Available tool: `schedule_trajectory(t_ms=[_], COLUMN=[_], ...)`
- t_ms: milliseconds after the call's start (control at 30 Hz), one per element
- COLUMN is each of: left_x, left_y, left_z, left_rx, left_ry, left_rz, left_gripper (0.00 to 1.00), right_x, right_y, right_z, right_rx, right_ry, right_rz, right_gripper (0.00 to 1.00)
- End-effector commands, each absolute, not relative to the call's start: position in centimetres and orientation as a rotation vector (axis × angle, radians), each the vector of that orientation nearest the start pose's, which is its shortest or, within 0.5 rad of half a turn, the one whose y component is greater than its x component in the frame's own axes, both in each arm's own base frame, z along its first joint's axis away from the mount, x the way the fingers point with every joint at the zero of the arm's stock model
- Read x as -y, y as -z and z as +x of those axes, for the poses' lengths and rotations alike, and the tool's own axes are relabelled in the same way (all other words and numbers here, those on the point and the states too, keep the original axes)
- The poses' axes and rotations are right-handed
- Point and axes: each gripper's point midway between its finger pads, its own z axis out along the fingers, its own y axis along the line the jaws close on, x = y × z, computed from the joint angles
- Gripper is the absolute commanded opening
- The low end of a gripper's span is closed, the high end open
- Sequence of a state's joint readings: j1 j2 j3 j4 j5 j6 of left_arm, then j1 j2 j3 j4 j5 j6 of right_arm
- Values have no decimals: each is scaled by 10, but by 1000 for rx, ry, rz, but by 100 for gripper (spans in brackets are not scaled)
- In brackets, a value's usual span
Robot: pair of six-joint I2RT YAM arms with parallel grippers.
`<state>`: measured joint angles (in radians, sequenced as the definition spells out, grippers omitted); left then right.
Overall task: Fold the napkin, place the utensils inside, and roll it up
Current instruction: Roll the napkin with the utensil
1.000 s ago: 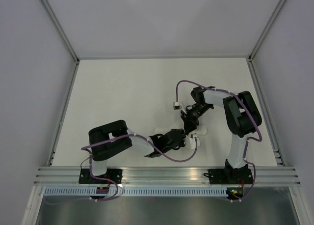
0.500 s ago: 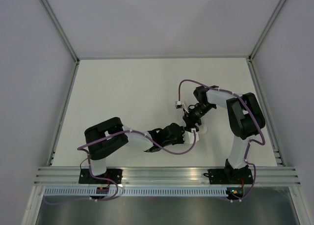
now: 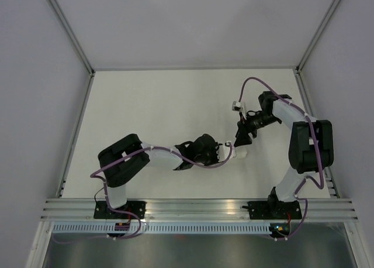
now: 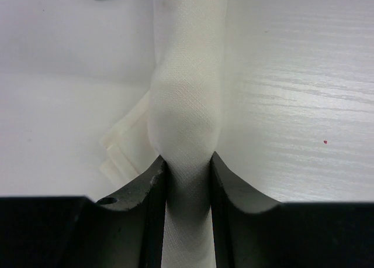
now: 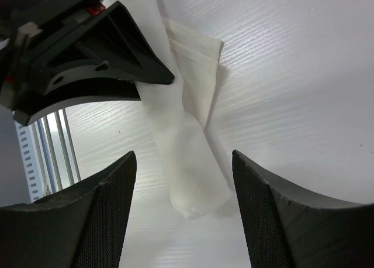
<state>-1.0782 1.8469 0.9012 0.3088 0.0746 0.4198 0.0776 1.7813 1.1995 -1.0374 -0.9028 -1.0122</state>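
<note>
1. Where the left arm reaches across the pale table (image 3: 146,104), the left gripper (image 3: 222,153) is pinched tight on the napkin (image 3: 238,154), a slim white roll lying flat.
2. In the left wrist view, the roll is squeezed between two black fingers (image 4: 153,192). A loose folded flap (image 4: 125,142) sticks out on its left side.
3. The napkin lies right of the middle of the table, toward the front and between both grippers.
4. The right gripper (image 3: 241,140) hangs just by the roll's right end, fingers spread wide, holding nothing.
5. A small white tag (image 3: 236,105) sits on the purple cable (image 3: 257,81); it is too small to read.
</note>
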Motion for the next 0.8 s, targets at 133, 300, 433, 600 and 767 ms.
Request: schedule_trajectory(t_ms=[133, 300, 433, 600, 767], left_x=[387, 388, 384, 381, 381], left_y=[0, -2, 1, 7, 7], left_z=[205, 207, 213, 211, 213], left_rx=[-1923, -2012, -2083, -2152, -2181], left_ry=[762, 929, 1008, 1099, 1168], left_rz=[1581, 1556, 1534, 1527, 1503], left_gripper=[21, 23, 24, 24, 24], right_x=[-124, -118, -117, -132, -149], right_y=[-119, -108, -100, -84, -71], right_z=[272, 273, 272, 265, 258], right_rx=[-1945, -1908, -1890, -1841, -1798], right_ry=[-1105, -881, -707, -503, -403], right_rz=[-1219, -1201, -1217, -1303, -1376], right_gripper=[72, 74, 76, 77, 77])
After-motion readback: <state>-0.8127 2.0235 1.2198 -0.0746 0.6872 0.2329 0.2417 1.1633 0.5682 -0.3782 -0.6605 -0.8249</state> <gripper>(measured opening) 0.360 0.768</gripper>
